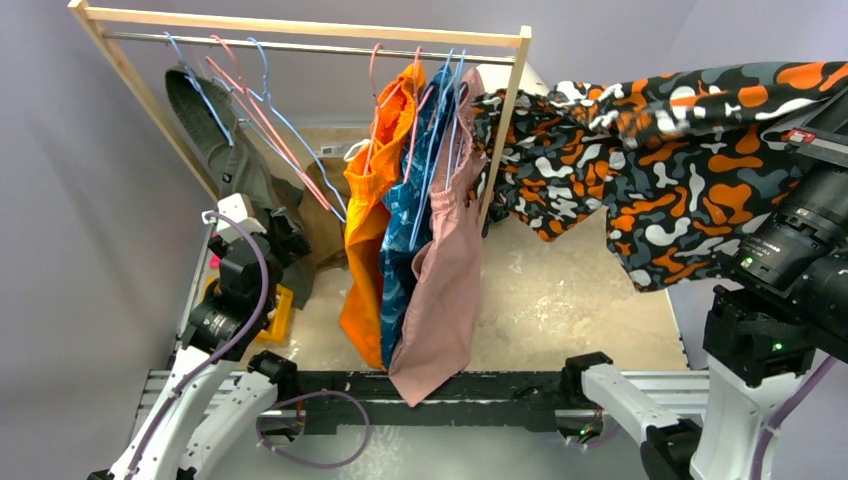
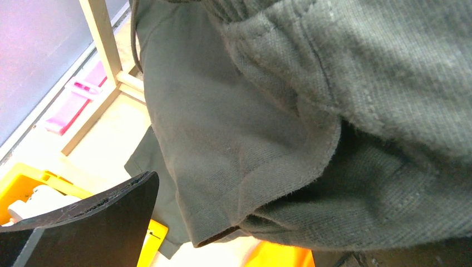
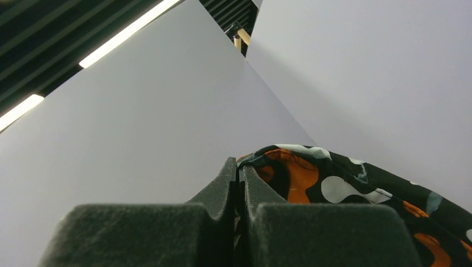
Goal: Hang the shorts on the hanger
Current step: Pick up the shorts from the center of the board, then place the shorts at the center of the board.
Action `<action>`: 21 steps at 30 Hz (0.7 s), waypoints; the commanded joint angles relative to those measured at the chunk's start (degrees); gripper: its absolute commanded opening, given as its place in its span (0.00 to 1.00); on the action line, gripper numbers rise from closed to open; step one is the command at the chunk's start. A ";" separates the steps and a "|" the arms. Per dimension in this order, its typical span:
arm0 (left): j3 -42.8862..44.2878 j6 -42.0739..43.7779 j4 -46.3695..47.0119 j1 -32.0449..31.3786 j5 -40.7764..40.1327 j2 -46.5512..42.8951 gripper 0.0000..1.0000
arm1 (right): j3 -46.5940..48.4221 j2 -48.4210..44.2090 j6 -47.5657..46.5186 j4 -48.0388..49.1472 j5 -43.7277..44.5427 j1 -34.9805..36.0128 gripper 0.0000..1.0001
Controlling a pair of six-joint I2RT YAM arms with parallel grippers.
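The camouflage shorts (image 1: 660,150) hang stretched in the air at the upper right, from my right arm across to the rack's right post. My right gripper (image 3: 239,173) is shut on an edge of the shorts (image 3: 334,183); its fingers are outside the top view. An empty light-blue hanger (image 1: 290,128) hangs on the left part of the rail, with more light-blue ones (image 1: 447,90) among the hung clothes. My left gripper (image 1: 283,236) is low at the left, against a dark green garment (image 2: 250,111). One black finger (image 2: 94,217) shows, set far to the side; the jaws are open and hold nothing.
A wooden rack (image 1: 300,28) stands across the back. It carries pink-red hangers (image 1: 262,112), plain orange shorts (image 1: 372,200), a blue patterned garment (image 1: 400,235), dusty-pink shorts (image 1: 450,270) and the green garment (image 1: 232,160). A yellow object (image 1: 277,310) lies by the left arm.
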 commanded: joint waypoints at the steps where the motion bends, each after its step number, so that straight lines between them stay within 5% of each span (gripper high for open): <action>1: 0.14 0.31 1.51 -0.27 -1.23 0.32 0.94 | 3.95 1.25 -3.21 5.13 1.30 0.02 0.00; 10: 0.15 0.25 1.54 -0.31 -1.40 -0.12 0.94 | 8.50 3.01 -3.00 6.61 0.59 0.42 0.00; 21: -0.02 0.14 1.64 -0.42 -1.13 -0.84 0.94 | -22.47 -6.41 8.12 -8.07 -2.32 0.42 0.00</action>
